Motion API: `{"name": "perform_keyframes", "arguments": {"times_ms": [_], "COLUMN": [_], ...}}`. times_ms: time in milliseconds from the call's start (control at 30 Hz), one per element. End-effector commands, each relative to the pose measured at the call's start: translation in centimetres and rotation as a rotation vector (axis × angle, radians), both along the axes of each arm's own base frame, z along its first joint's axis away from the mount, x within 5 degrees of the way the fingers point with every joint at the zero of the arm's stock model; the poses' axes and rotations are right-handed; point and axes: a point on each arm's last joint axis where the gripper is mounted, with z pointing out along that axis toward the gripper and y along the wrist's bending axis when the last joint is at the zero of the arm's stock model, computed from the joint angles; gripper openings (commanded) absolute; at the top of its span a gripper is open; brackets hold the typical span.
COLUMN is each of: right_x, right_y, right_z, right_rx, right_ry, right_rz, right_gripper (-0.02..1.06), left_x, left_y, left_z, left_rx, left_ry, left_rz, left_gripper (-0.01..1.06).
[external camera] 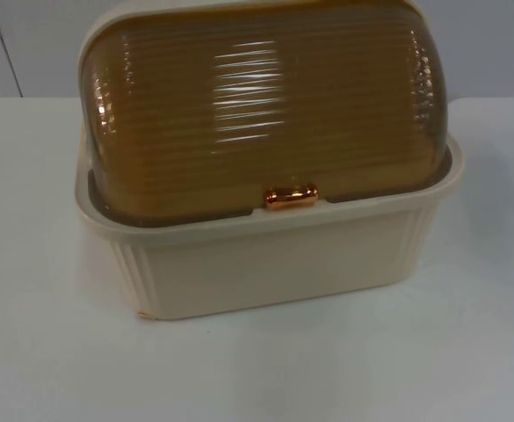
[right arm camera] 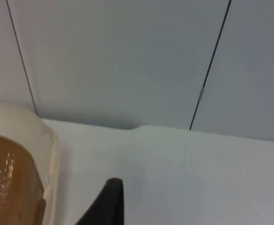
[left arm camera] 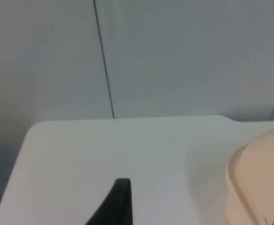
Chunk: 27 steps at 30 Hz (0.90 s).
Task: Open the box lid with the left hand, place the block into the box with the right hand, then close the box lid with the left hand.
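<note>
Left tool [left arm camera: 122, 197] hovers over the white tabletop [left arm camera: 104, 154] just beside the box [external camera: 265, 255]; right tool [right arm camera: 111, 201] waits on the other side. I cannot tell either tool's finger state. With the amber lid [external camera: 265, 105] shut, the left tool should likely hook the copper handle [external camera: 291, 197] and roll it back along its arc.

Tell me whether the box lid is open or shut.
Shut. The ribbed amber lid is rolled down onto the cream box, its copper handle resting at the front rim.
</note>
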Motion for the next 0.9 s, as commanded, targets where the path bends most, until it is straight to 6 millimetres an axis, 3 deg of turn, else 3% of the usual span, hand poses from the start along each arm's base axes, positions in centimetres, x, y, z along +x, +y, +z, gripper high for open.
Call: {"name": "perform_keyframes", "arguments": {"times_ms": [0,167,333,400,433,567,600,867], "right_x": [0.0,0.1,0.1,0.1,0.1,0.1,0.1,0.1], "right_y": [-0.1,-0.2,-0.2,-0.2,-0.2,-0.2,-0.2,-0.2], "right_z": [-0.3,-0.7,-0.7,-0.7,-0.7,-0.7,-0.7,-0.7], "right_rx": [-0.003,-0.031,-0.033,-0.033,-0.033,-0.033,-0.033,-0.033], "right_ry": [0.0,0.017,0.015,0.015,0.015,0.015,0.015,0.017], "right_rz": [-0.001,-0.01,-0.01,-0.01,-0.01,-0.01,-0.01,-0.01], "right_gripper": [1.05,1.05,1.05,1.05,1.05,1.05,1.05,1.05], "left_x": [1.0,2.6,4.6,4.7,5.0,5.4,5.4,6.4], "left_y": [-0.6,-2.0,-7.1,-7.7,-9.3,-12.6,-12.6,-18.1], "left_z": [-0.4,-2.0,-4.3,-4.5,-5.0,-6.1,-6.1,-6.9], "left_rx": [-0.005,0.028,0.188,0.216,0.28,0.481,0.481,0.819], "left_ry": [0.024,0.122,0.263,0.265,0.268,0.254,0.254,0.164], "left_rz": [-0.034,-0.114,-0.401,-0.433,-0.517,-0.665,-0.665,-0.856], "left_gripper": [1.05,1.05,1.05,1.05,1.05,1.05,1.05,1.05]}}
